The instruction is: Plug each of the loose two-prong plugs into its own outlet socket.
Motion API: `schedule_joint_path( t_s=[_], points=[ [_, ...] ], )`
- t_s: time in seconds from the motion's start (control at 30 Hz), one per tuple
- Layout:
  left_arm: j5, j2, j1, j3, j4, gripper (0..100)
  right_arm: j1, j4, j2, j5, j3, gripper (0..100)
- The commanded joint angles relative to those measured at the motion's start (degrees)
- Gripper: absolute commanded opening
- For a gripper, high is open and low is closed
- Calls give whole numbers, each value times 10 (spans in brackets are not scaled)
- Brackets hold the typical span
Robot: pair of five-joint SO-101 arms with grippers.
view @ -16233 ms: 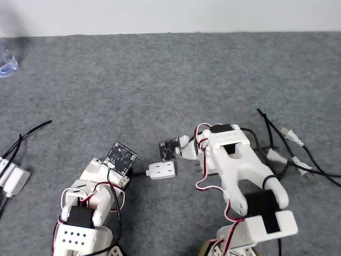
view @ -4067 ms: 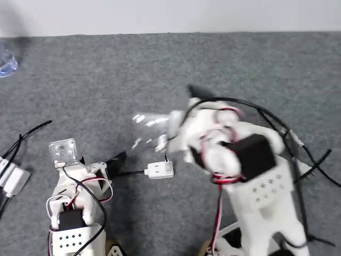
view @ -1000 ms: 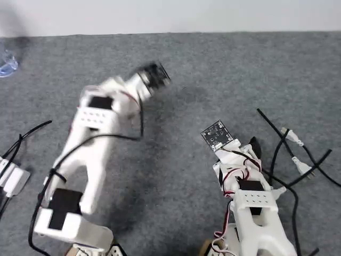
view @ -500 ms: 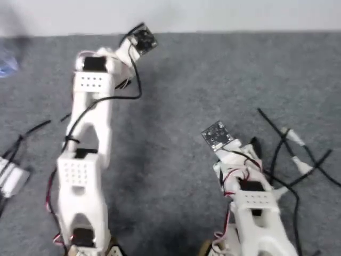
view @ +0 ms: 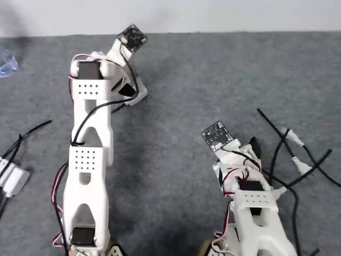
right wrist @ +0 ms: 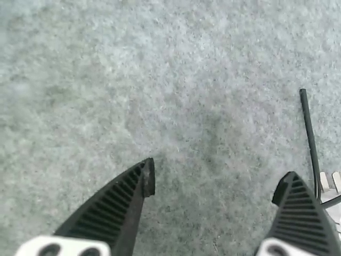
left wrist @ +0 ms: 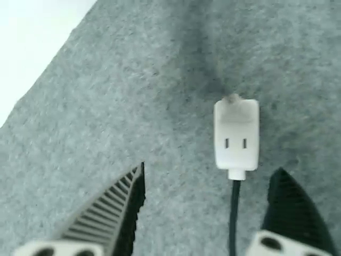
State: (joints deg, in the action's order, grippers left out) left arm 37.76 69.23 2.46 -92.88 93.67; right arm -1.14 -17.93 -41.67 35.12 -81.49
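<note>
A white outlet socket (left wrist: 236, 136) with two slots lies flat on the grey carpet, its black cable (left wrist: 233, 224) trailing back between my left fingers. My left gripper (left wrist: 209, 173) hovers open just short of it, touching nothing. From above, that arm is stretched straight forward toward the wall, its gripper (view: 129, 96) beside the socket (view: 141, 97). Two white two-prong plugs (view: 290, 136) (view: 301, 168) lie loose at the right among black cords. My right gripper (right wrist: 218, 172) stands open over bare carpet, folded back near the front (view: 250, 146), a plug (right wrist: 331, 184) just off one finger.
Tangled black cords (view: 277, 149) cross the carpet at the right. A white block with black cables (view: 13, 178) lies at the left edge, and a clear bluish object (view: 6, 64) at the far left. The carpet ends at a white wall (view: 213, 16).
The left arm has stretched straight forward toward the far side of the table, with the socket now lying there instead of front centre. The right arm has stayed folded and still for the last second.
</note>
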Motion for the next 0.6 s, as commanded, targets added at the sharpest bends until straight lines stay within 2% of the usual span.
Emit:
schedule_joint_path(
  t_s=[0.0,0.13,0.23,0.4,0.57],
  points=[
    [-8,-12,1,-27,4,357,-3,12,-7,7,4,351],
    [-8,-14,4,-29,12,357,-3,12,-7,7,4,351],
    [-4,-40,33,-35,50,357,-3,12,-7,18,3,351],
    [16,-108,155,-33,70,356,-4,11,-7,25,3,351],
    [70,-120,293,-31,70,356,-19,12,-7,26,-3,351]
  ],
)
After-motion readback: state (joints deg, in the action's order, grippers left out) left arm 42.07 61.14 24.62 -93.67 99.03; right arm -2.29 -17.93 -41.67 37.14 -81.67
